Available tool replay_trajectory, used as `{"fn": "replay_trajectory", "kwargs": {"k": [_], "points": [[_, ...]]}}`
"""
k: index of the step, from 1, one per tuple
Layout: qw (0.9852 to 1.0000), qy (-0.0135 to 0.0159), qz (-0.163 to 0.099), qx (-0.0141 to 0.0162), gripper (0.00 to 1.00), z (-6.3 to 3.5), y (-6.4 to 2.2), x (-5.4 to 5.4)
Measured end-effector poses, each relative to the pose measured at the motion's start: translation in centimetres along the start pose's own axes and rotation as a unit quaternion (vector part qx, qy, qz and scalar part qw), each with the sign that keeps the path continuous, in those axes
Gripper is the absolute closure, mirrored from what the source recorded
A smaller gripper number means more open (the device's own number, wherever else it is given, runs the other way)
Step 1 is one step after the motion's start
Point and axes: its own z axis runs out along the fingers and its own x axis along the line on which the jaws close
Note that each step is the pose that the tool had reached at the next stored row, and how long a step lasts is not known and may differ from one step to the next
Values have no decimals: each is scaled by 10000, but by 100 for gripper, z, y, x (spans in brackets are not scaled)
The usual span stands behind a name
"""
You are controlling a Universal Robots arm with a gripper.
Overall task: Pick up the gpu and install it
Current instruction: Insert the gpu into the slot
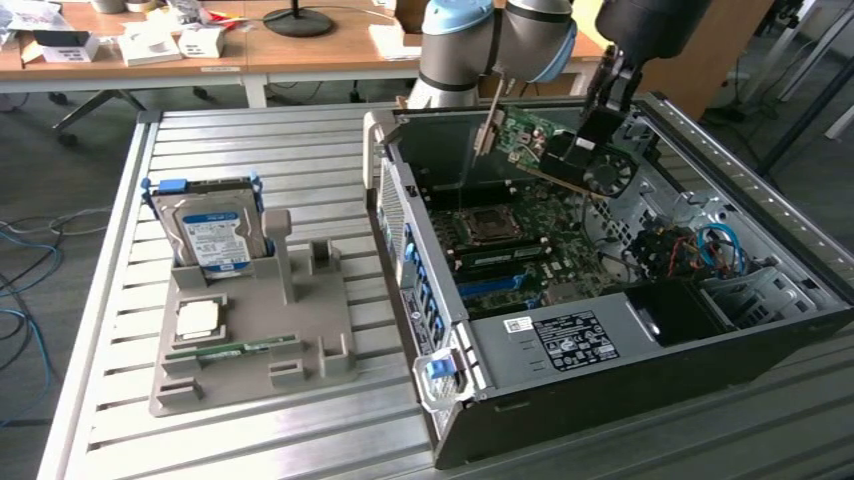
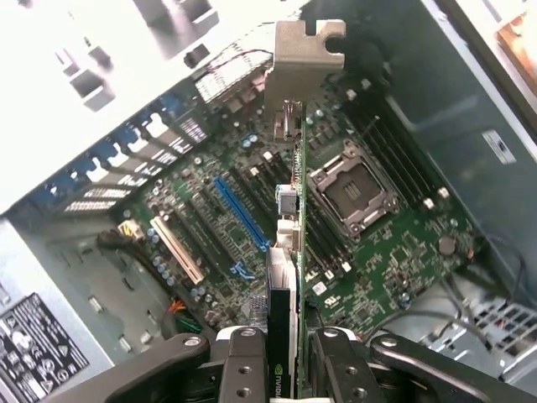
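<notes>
Gripper (image 2: 283, 354) is clamped on the gpu (image 2: 286, 220), with the card edge-on and hanging over the open case (image 1: 601, 345), toward its far end on the exterior view's right, clear of the motherboard (image 2: 382, 252). It looks tilted, fan end lower. To seat it well, I'd say: level the card, line its lower edge along the blue slot (image 2: 242, 214), point the bracket (image 2: 304, 59) at the case's rear wall, then press straight down, gently.

Gripper (image 1: 582, 148) clamps gpu (image 1: 534, 135), tilted, over open case (image 1: 574, 420), above mobo (image 1: 501, 235); hdd (image 1: 211, 235) stands apart from case.
</notes>
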Motion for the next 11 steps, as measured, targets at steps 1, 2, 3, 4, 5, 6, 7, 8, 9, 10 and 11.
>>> {"fn": "replay_trajectory", "kwargs": {"k": [1, 2, 3, 4, 5, 6, 7, 8, 9, 10, 11], "points": [[10000, 6, -90, 0, 74, 3, 0, 0], [9998, 12, -187, 0, 74, 7, 0, 0], [9996, 17, -277, 0, 74, 11, -1, 0], [9993, 23, -367, 0, 74, 14, -1, 0], [9990, 29, -457, -1, 74, 18, -1, 0], [9985, 34, -547, -1, 74, 21, -1, 0], [9980, 40, -636, -1, 74, 25, -2, 0], [9974, 45, -726, -1, 74, 28, -2, 0], [9967, 51, -815, -1, 74, 32, -2, 0], [9958, 57, -913, -1, 74, 36, -2, 0], [9949, 63, -1002, -1, 74, 40, -3, 0]]}}
